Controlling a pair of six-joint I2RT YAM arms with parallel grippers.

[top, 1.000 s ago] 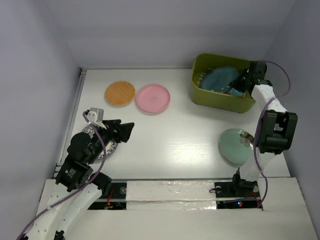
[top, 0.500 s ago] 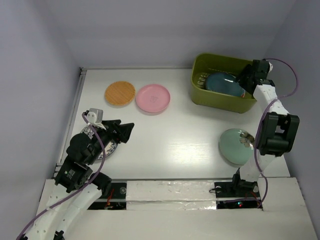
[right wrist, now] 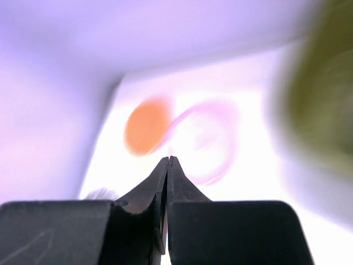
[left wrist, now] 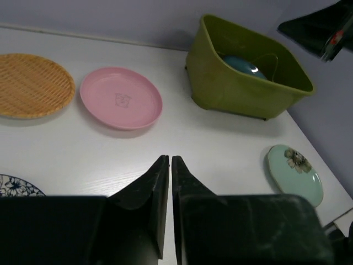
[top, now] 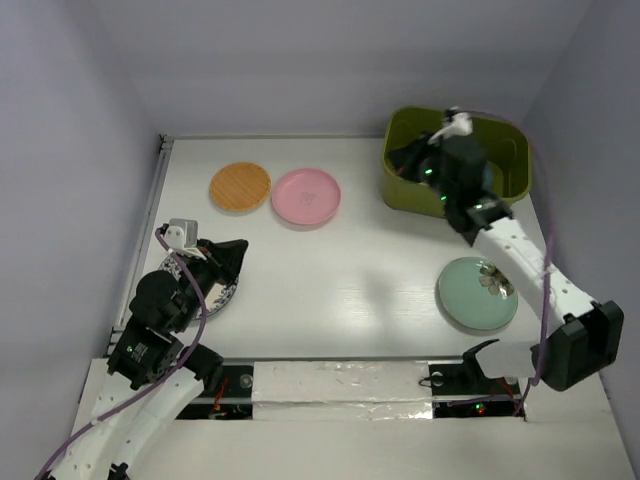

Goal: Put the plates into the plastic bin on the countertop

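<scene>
Item 1: worktop, white and glossy; it carries everything below.

Item 2: plastic bin, olive green, at the far right corner. My right arm hangs over it in the top view.

Item 3: plates.
- Dark teal plate: inside the bin, so done. I cannot tell whether others sit with it.
- Left on the worktop:
  - wood-tan plate
  - pink plate, just beside the tan one
  - mint green plate, near right
  - white blue-patterned plate, under my left arm
- By my count, most of the job remains.

Item 4: my left claw, almost pressed together, pinching nothing. My right claw is pressed together, also pinching nothing.

Item 5: markings. There is a small stamp at the pink plate's centre, too small to read. No other writing.
</scene>
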